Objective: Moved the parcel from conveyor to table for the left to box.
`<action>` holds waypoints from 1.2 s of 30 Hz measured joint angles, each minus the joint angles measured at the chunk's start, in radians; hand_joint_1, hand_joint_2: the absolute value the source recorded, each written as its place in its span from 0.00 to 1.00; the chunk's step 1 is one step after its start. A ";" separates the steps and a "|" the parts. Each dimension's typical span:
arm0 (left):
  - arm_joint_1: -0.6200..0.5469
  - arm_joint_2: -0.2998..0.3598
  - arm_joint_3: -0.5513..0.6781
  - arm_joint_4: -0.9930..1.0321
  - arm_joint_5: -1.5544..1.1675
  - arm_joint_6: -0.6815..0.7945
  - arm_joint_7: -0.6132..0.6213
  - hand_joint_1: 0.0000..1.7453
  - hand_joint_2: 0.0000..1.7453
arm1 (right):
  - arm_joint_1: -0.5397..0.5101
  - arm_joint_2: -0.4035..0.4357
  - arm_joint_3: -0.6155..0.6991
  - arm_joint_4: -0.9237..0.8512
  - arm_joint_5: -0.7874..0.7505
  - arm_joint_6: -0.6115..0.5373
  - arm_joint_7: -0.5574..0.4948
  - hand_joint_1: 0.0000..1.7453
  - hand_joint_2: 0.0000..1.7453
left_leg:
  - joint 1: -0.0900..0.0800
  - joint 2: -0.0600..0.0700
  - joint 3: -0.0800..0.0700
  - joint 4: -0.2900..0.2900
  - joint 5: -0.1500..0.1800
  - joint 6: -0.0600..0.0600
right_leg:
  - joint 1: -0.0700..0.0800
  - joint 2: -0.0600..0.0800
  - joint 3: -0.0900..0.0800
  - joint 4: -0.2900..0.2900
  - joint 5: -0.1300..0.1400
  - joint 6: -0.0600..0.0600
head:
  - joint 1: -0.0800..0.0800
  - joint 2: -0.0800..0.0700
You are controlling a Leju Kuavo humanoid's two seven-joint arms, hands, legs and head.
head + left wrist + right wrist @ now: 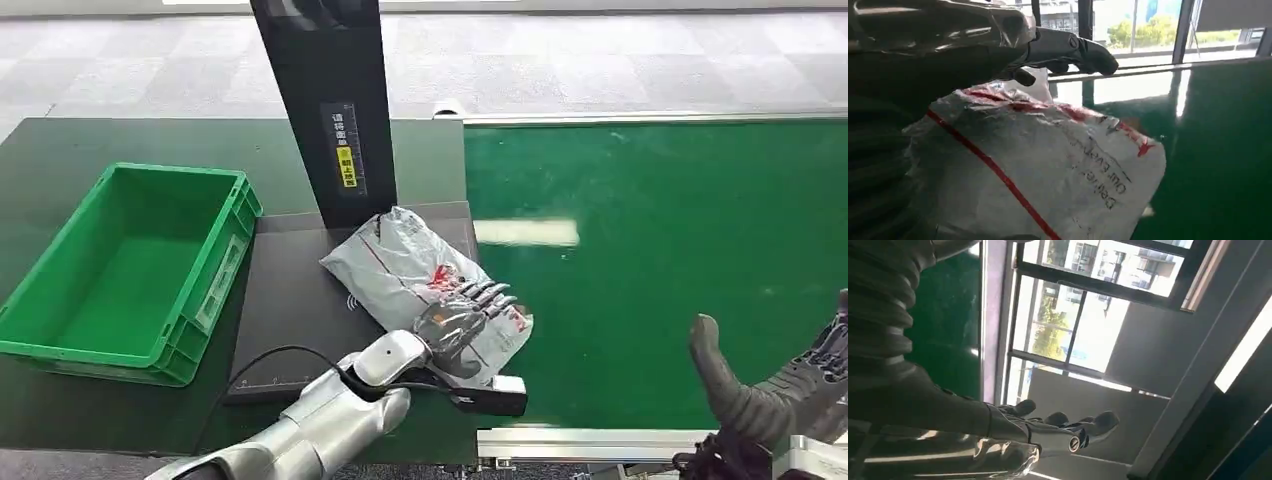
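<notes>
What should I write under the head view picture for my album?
Silver left hand moves over the crinkly grey plastic parcel beside an empty green plastic crate.

The parcel (420, 275) is silver-grey with red stripes; at nine o'clock, the crate (130, 270) is bright green.

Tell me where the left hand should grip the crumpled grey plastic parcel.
Probably the crumpled grey plastic parcel's near end, from above: it lies flat and soft on the dark platform, and the left hand is above it already, so the fingers can bunch the slack film.
</notes>
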 measured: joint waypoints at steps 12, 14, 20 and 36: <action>-0.023 0.002 -0.011 0.066 -0.011 -0.053 0.037 1.00 1.00 | -0.041 0.002 -0.002 0.016 -0.004 0.027 0.000 0.00 1.00 | 0.000 0.000 0.002 0.000 0.000 0.000 | 0.000 0.000 0.003 0.000 0.000 0.000 | 0.000 0.000; -0.023 0.011 0.008 0.069 0.010 -0.023 0.035 1.00 1.00 | -0.050 0.006 -0.002 0.021 0.005 0.042 0.001 0.00 1.00 | 0.000 0.000 0.002 0.000 0.000 0.000 | 0.000 0.000 0.003 0.000 0.000 0.000 | 0.000 0.000; -0.020 0.038 0.149 0.040 0.104 0.033 0.014 1.00 1.00 | -0.063 0.023 -0.010 0.021 0.030 0.067 0.018 0.00 1.00 | 0.000 0.000 0.003 0.000 0.001 0.000 | 0.000 0.000 0.003 0.001 0.000 0.000 | 0.000 0.000; 0.197 0.113 0.472 -0.763 0.390 0.460 -0.405 1.00 1.00 | -0.072 0.040 -0.031 0.021 0.011 0.039 0.048 0.00 1.00 | 0.000 0.004 0.000 0.000 0.000 0.000 | 0.001 0.003 -0.002 0.001 0.000 -0.001 | 0.000 0.000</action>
